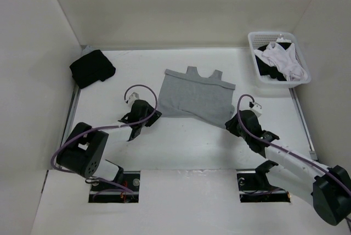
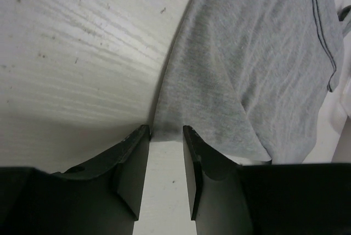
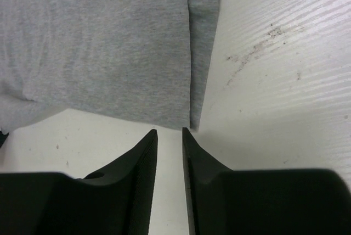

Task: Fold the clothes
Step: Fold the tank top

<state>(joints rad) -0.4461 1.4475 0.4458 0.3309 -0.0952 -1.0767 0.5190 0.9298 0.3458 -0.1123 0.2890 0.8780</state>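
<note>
The grey T-shirt [image 1: 194, 95] lies flat in the middle of the table, collar toward the far side. My left gripper [image 1: 147, 117] sits low at its near left corner. In the left wrist view this gripper [image 2: 164, 133] is open, with bare table between the jaws and the T-shirt [image 2: 247, 65] edge just past the fingertips. My right gripper [image 1: 232, 123] sits at the near right corner. In the right wrist view that gripper [image 3: 169, 133] is open by a narrow gap, and the T-shirt [image 3: 98, 43] hem ends just beyond its tips. Neither holds fabric.
A black folded bundle [image 1: 92, 68] lies at the far left by the wall. A white basket [image 1: 282, 84] with white and dark garments stands at the far right. White walls enclose the table on three sides.
</note>
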